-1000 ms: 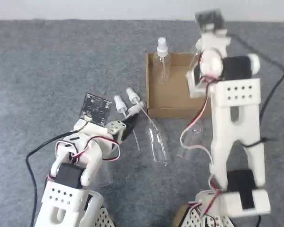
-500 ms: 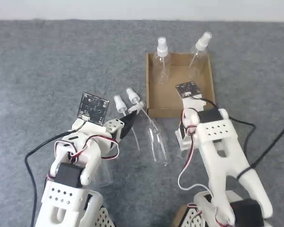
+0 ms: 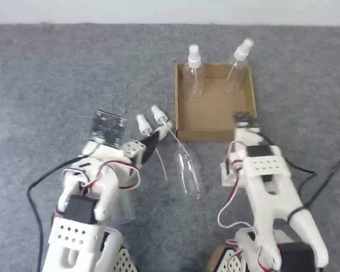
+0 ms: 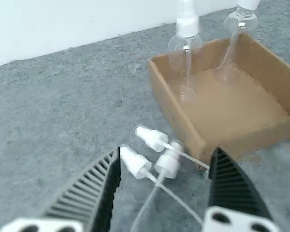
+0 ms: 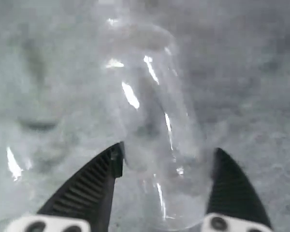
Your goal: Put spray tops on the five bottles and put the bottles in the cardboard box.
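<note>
From the high view, two capped bottles [image 3: 194,72] are standing upright in the cardboard box [image 3: 209,136], so the job is sitting partway done. Three loose spray tops [image 3: 157,116] are lying clustered just beside the box's near corner. An uncapped clear bottle [image 3: 188,169] is lying on the grey bench [image 3: 45,85] between the arms.

In the left wrist view, the left pincer [image 4: 167,151] is hanging wide open and empty above the spray tops, seemingly lining up to take one.

In the right wrist view, the right pincer [image 5: 168,152] is gaping too, gripping nothing and straddling a second bottle [image 5: 150,106] that is lying on its side. That bottle is looking thin, glossy and transparent, so the next move is probably calling for a gentle, centred squeeze before it rolls.
</note>
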`<action>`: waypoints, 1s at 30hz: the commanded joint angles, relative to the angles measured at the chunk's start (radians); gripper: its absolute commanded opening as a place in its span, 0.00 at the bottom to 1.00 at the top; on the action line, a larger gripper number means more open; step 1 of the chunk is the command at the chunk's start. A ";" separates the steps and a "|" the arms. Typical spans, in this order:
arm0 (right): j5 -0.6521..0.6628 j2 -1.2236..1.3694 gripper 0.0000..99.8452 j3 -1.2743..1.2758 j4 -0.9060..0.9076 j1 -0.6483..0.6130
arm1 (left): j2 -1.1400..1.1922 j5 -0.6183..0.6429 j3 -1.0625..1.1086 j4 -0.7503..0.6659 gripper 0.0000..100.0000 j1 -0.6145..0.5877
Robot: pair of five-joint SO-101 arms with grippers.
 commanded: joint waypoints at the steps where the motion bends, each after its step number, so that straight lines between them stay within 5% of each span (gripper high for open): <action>1: 0.023 -0.036 0.12 -0.002 -0.022 0.150 | 0.003 -0.002 -0.122 0.041 0.27 -0.081; 16: 0.631 -0.025 0.10 -0.157 -0.018 0.711 | 0.827 0.051 -0.608 0.262 0.21 -0.138; 21: 0.677 0.005 0.10 -0.276 -0.059 0.811 | 1.105 0.115 -0.788 0.265 0.21 -0.135; 30: 0.678 0.321 0.10 -0.523 -0.074 0.812 | 1.502 0.198 -1.066 0.296 0.21 -0.084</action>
